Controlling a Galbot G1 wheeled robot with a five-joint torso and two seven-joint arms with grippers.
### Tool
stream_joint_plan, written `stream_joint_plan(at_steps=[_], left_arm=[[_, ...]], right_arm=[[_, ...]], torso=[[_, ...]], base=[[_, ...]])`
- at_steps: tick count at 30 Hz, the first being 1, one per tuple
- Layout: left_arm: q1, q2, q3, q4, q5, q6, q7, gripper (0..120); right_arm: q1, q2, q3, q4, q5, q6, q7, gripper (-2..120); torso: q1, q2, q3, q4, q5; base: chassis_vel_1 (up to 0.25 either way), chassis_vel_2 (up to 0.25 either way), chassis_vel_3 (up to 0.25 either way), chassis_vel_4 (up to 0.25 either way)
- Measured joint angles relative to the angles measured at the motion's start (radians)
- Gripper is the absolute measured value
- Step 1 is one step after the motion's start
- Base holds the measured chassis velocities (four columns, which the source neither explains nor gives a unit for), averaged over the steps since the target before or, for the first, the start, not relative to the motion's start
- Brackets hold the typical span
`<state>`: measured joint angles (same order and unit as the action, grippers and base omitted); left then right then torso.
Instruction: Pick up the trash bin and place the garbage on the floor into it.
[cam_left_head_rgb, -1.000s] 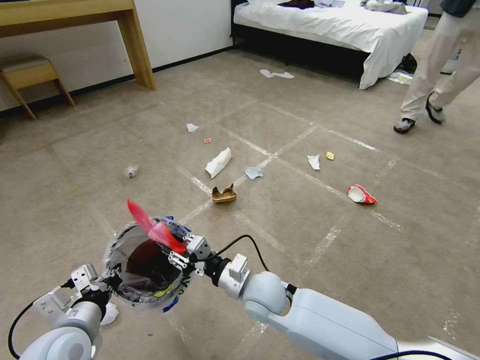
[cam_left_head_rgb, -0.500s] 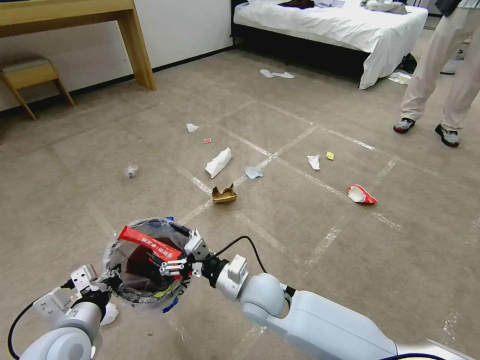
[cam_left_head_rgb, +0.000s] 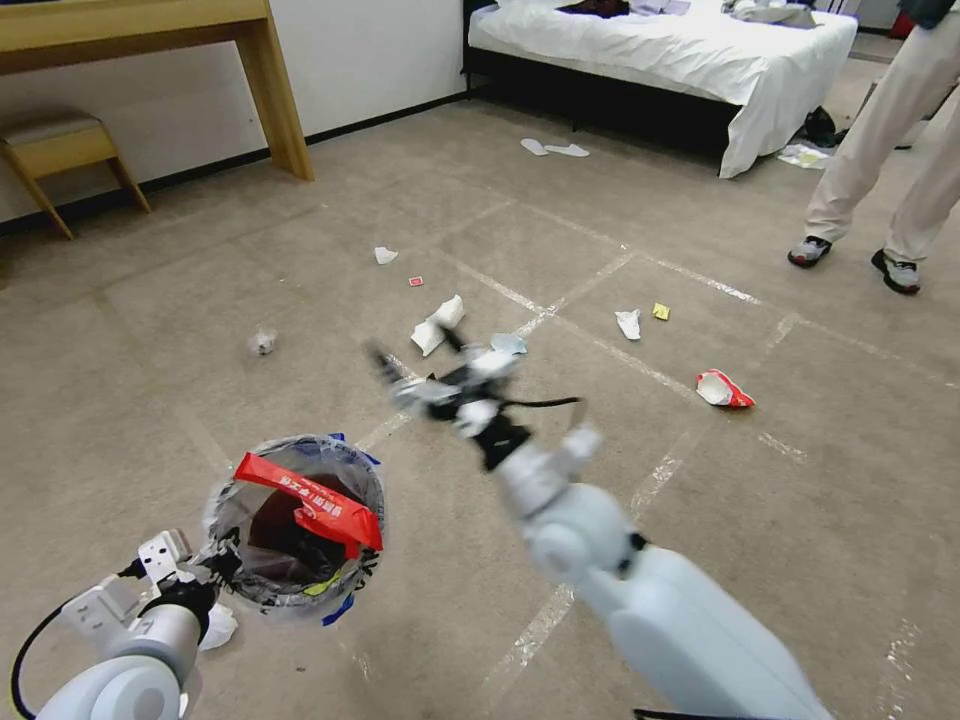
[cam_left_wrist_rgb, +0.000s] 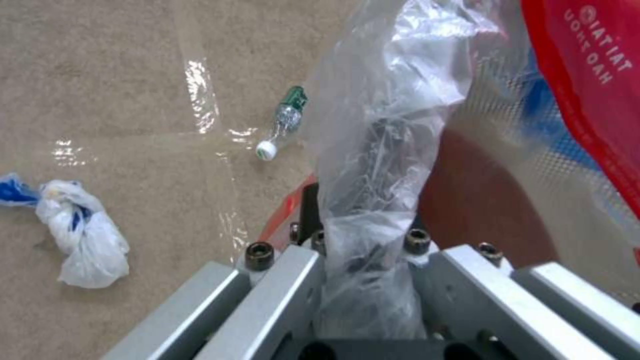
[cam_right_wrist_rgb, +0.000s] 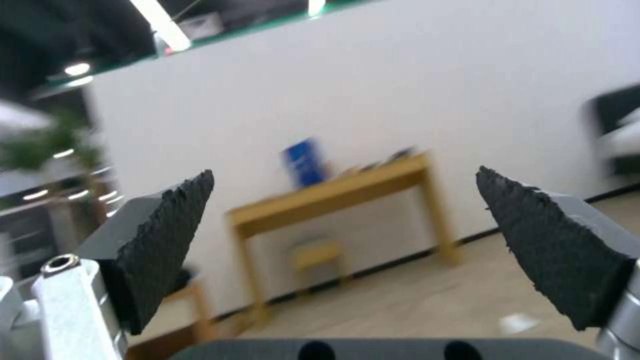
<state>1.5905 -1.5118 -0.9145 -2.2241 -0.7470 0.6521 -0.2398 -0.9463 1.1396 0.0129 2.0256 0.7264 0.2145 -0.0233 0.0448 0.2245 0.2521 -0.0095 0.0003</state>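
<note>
My left gripper (cam_left_head_rgb: 205, 565) is shut on the rim of the trash bin (cam_left_head_rgb: 262, 590) and holds it above the floor (cam_left_head_rgb: 700, 520). In the left wrist view the left gripper (cam_left_wrist_rgb: 365, 245) clamps the clear liner (cam_left_wrist_rgb: 387, 125). A red wrapper (cam_left_head_rgb: 312, 500) lies across the bin's opening. My right gripper (cam_left_head_rgb: 412, 352) hangs open and empty in the air beyond the bin, with wide-spread fingers (cam_right_wrist_rgb: 167, 235). Garbage on the carpet includes a white paper (cam_left_head_rgb: 437, 325), a red-white wrapper (cam_left_head_rgb: 723, 389), a yellow scrap (cam_left_head_rgb: 660, 311) and a plastic bottle (cam_left_wrist_rgb: 280, 122).
A wooden desk (cam_left_head_rgb: 270, 90) and a stool (cam_left_head_rgb: 60, 150) stand at the far left wall. A bed (cam_left_head_rgb: 680, 50) fills the far right, with slippers (cam_left_head_rgb: 555, 148) before it. A white knotted bag (cam_left_wrist_rgb: 83, 240) lies under my left arm.
My right gripper opened and let go of the red wrapper, which now rests across the bin's rim. The right arm swung up and forward, away from the bin.
</note>
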Motion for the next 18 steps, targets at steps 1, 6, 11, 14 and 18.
stream_joint_plan(at_steps=[1, 6, 11, 14, 18], left_arm=[[0.002, 0.000, 0.000, -0.003, 0.001, -0.001, 0.001, 1], [0.007, 0.001, 0.000, -0.013, 0.002, -0.002, 0.004, 1], [0.016, 0.007, -0.003, -0.018, 0.002, -0.009, 0.009, 1], [0.019, 0.009, -0.003, -0.019, 0.003, -0.013, 0.012, 1], [0.020, 0.009, -0.009, -0.022, 0.005, -0.018, 0.016, 1]], right_arm=[[-0.044, -0.006, 0.070, 0.030, -0.009, 0.004, -0.001, 100], [-0.255, -0.003, 0.304, 0.141, -0.093, 0.035, -0.017, 100], [-0.503, 0.078, 0.505, 0.225, -0.257, 0.123, -0.035, 100], [-0.590, 0.112, 0.565, 0.263, -0.340, 0.151, -0.015, 100], [-0.679, 0.158, 0.599, 0.270, -0.452, 0.196, 0.021, 100]], torso=[[0.000, 0.000, 0.000, 0.0000, 0.0000], [0.000, 0.000, 0.000, 0.0002, -0.0002], [0.000, 0.000, 0.000, 0.0003, -0.0001], [0.000, 0.000, 0.000, 0.0002, -0.0005], [0.000, 0.000, 0.000, 0.0005, -0.0006]], base=[[0.000, 0.000, 0.000, 0.000], [0.000, 0.000, 0.000, 0.000], [0.000, 0.000, 0.000, 0.000], [0.000, 0.000, 0.000, 0.000], [0.000, 0.000, 0.000, 0.000]])
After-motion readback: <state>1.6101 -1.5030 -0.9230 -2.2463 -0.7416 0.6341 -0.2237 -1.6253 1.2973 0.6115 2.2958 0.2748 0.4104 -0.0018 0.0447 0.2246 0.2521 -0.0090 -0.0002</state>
